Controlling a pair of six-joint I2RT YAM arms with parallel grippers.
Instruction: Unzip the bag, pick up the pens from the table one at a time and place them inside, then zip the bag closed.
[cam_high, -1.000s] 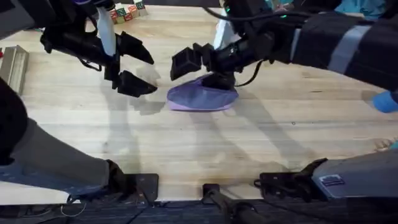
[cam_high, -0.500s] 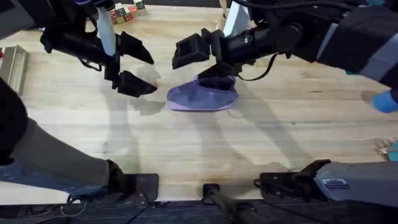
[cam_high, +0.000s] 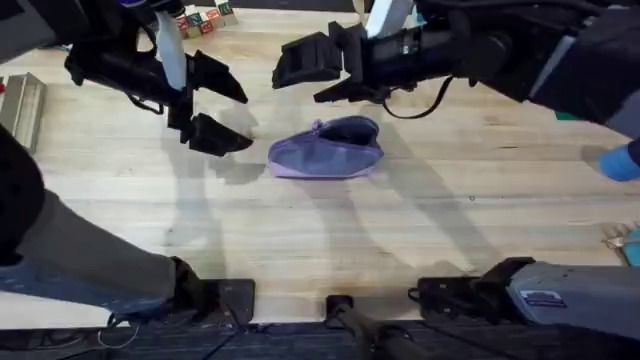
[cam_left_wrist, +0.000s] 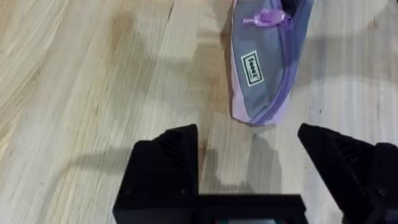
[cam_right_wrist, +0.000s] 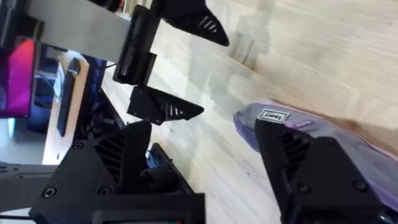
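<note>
Overhead: the bag (cam_high: 327, 152) lies flat on the table (cam_high: 300, 240), a little past mid-depth and near the centre, its long axis running left to right. The left gripper (cam_high: 213, 104) hangs just left of the bag's left end, fingers spread wide, nothing between them. The right gripper (cam_high: 318, 70) sits on the far side of the bag and above it, clear of the fabric, fingers apart and empty. Both are close; the left one looks lower and in line with the bag's long axis, so it seems better set to pin that end, while the right is better placed over the zipper line. No pens can be made out on the table.

Left wrist: the bag (cam_left_wrist: 266, 59) lies straight ahead of the open fingers (cam_left_wrist: 166, 162), its long axis pointing away from them and its near end just short of the gap. A purple zipper pull (cam_left_wrist: 268, 17) sits toward the far end, where the zip appears parted.

Right wrist: the open fingers (cam_right_wrist: 311, 168) straddle the view, the bag (cam_right_wrist: 298, 127) beneath and beside one of them, not touching as far as I can tell. The left gripper (cam_right_wrist: 180, 68) shows farther off.
</note>
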